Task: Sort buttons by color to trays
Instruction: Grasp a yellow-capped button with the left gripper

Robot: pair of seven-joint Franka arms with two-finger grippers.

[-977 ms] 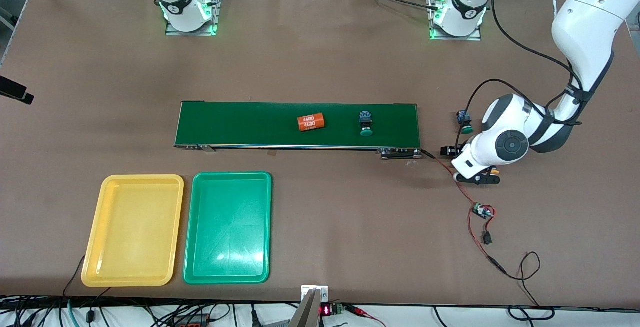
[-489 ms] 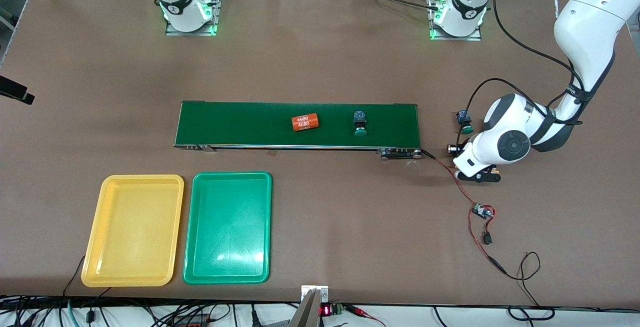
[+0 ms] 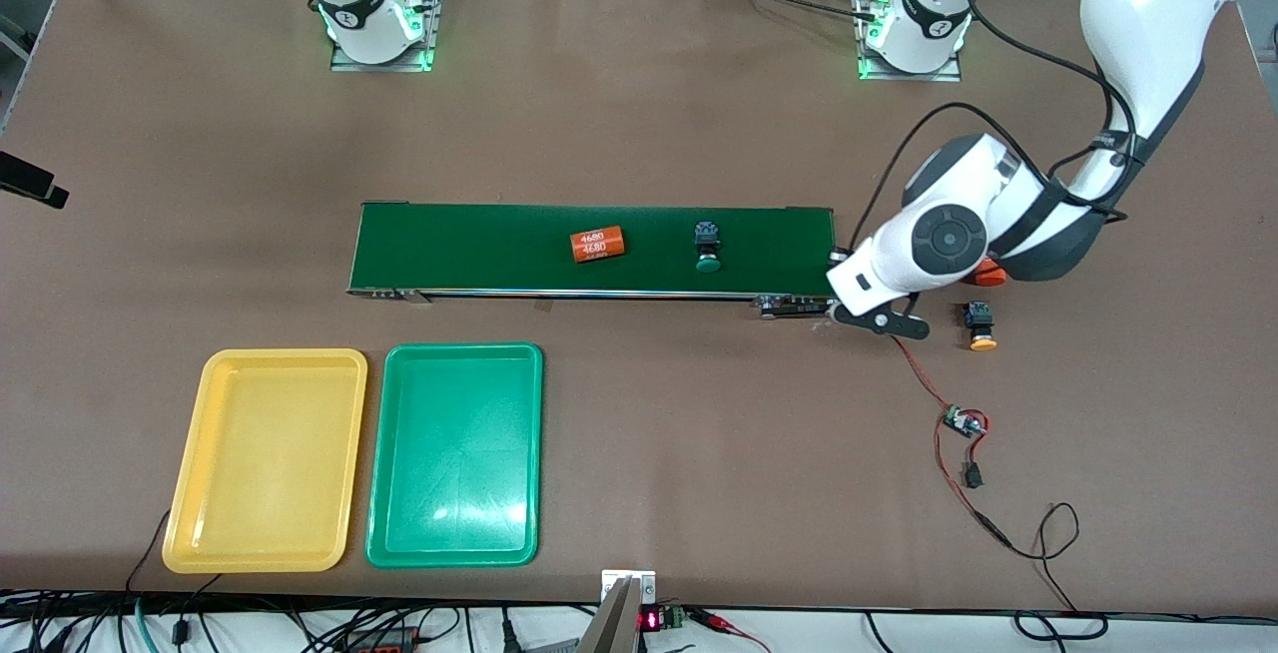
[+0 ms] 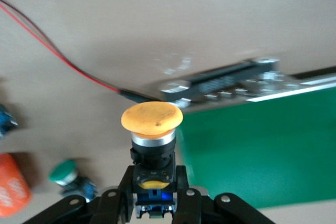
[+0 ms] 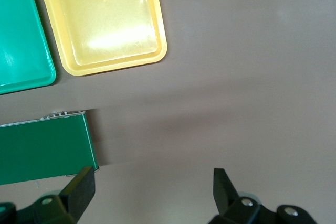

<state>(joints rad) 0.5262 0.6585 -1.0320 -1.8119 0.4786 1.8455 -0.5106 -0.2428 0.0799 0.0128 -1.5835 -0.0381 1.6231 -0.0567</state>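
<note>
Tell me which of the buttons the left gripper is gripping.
The held yellow-capped button, clamped by its body in the left gripper near the conveyor belt end. The loose yellow-capped button lies on the table; the green-capped button lies on the belt.

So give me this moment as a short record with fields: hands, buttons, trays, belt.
left hand: shut on a yellow-capped button, up over the table by the belt's end
right hand: open, holding nothing
belt: carries a green-capped button and an orange cylinder
table, left arm's end: a second yellow-capped button
yellow tray: no buttons in it
green tray: no buttons in it, beside the yellow one
</note>
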